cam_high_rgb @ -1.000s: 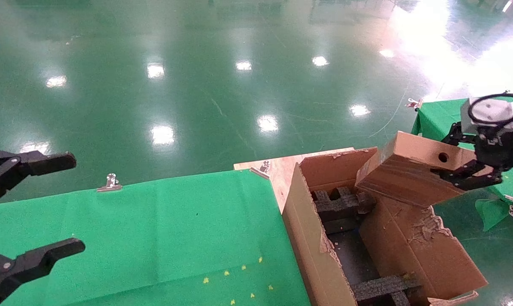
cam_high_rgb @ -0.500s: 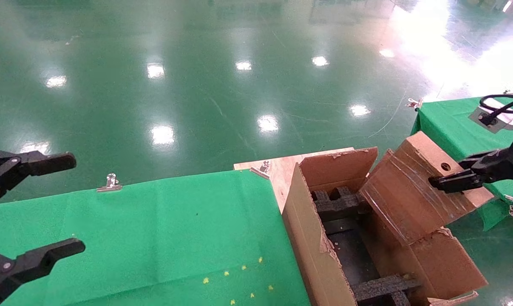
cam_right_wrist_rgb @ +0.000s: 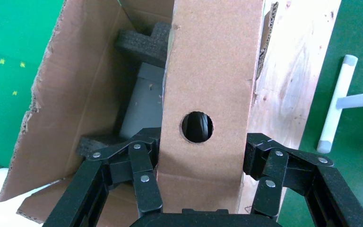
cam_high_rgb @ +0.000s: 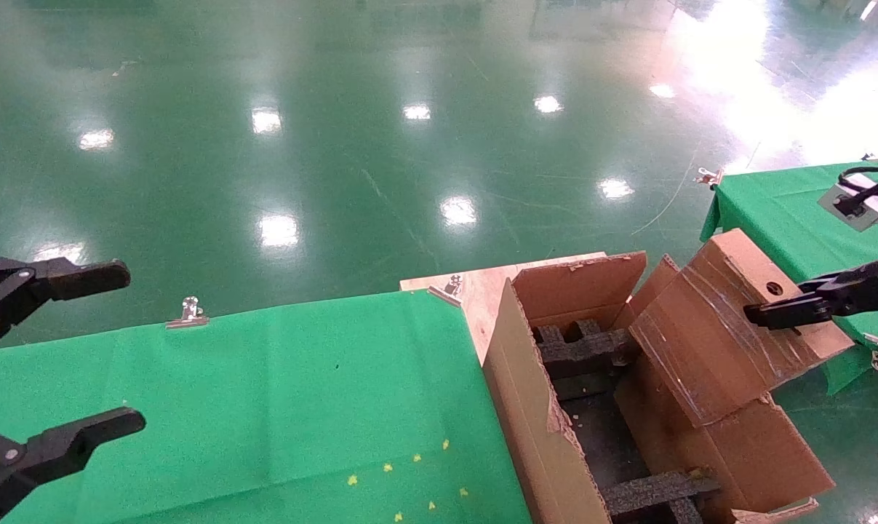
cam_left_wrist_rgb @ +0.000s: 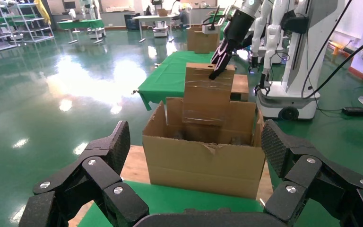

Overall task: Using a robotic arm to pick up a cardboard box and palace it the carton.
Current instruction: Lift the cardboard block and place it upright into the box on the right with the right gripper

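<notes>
- Gripping the small closed brown cardboard box (cam_high_rgb: 729, 331), the right end effector (cam_right_wrist_rgb: 201, 187) has its black fingers (cam_right_wrist_rgb: 139, 172) clamped on the two opposite sides of the box end that bears a small round hole.
- In the head view, the cardboard box sits tilted over the far right part of the large brown corrugated carton (cam_high_rgb: 537, 429), its lower end dipping toward the carton's opening and its held end raised to the right, above the carton's right wall.
- Shiny clear tape runs across the box's broad upper face.
- Inside the carton lie black foam inserts (cam_high_rgb: 584, 346), one set at the far end and another (cam_high_rgb: 657, 491) at the near end; the carton's flap edges are torn and ragged.
- The carton stands on a pale plywood board (cam_high_rgb: 482, 284) beside the green-covered table (cam_high_rgb: 264, 393), touching its right edge.
- The left end effector (cam_high_rgb: 53, 364) hangs above the left part of the table, well apart from the carton, its black fingers (cam_left_wrist_rgb: 101, 161) spread wide and holding nothing.
- A second green-covered table (cam_high_rgb: 780, 211) lies behind the held box on the right, and the glossy green floor (cam_high_rgb: 337, 145) stretches beyond.
</notes>
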Motion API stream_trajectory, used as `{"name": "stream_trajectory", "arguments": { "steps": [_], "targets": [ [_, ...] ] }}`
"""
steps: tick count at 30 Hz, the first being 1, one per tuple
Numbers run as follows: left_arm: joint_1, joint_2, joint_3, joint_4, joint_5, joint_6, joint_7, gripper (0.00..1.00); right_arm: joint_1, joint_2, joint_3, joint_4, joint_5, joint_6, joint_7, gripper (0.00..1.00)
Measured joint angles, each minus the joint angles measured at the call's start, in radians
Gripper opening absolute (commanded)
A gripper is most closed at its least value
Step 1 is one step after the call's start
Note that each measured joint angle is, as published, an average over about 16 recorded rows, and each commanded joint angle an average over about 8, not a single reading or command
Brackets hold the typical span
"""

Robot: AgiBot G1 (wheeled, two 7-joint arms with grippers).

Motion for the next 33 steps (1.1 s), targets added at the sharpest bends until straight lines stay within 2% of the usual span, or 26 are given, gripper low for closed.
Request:
{"name": "stream_trajectory", "arguments": {
  "steps": [6,14,33],
  "targets": [
    [0.000,0.000,0.000,0.000,0.000,0.000,0.000,1.00,-0.035,-0.009,-0.005,0.018,0.000,0.031,0.031,0.00],
    [0.000,0.000,0.000,0.000,0.000,0.000,0.000,1.00,-0.108,-0.007,-0.015,0.079,0.001,0.113,0.109,0.00],
    [0.000,0.000,0.000,0.000,0.000,0.000,0.000,1.00,-0.276,0.030,-0.040,0.321,0.008,0.397,0.339,0.00]
  ]
}}
